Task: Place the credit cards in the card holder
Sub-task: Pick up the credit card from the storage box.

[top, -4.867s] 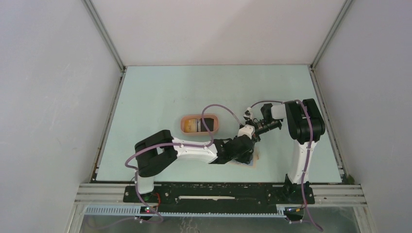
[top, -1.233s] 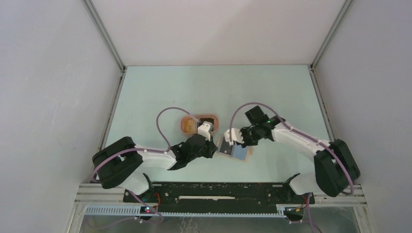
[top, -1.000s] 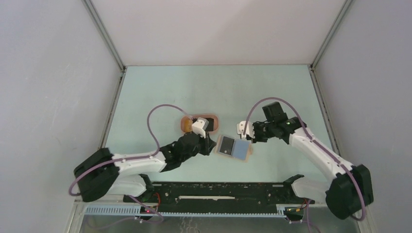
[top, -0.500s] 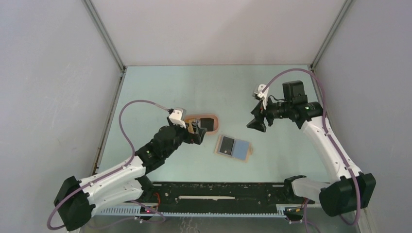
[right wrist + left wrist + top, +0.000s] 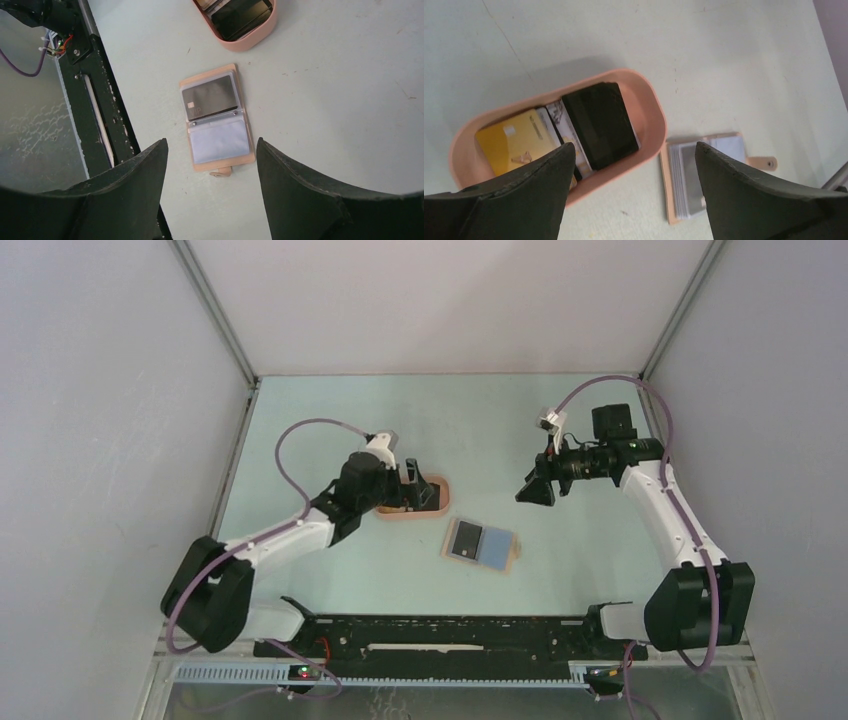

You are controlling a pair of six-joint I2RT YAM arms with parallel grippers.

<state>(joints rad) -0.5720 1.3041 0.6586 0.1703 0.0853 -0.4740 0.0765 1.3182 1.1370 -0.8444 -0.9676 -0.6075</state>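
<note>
The card holder lies open and flat on the table, with a dark card in one sleeve and only the pale blue backing in the other. More credit cards sit in the pink tray: a black one on top and a yellow one beside it. My left gripper hovers open over the tray, empty. My right gripper hangs open above the table, right of the holder, empty. The holder also shows in the left wrist view, between the open fingers.
The black base rail with wiring runs along the near table edge, close to the holder. White enclosure walls stand on three sides.
Both grippers have opened and drawn away from the card holder. The left arm swung up to the tray; the right arm lifted back to the right. The holder stays open on the table.
</note>
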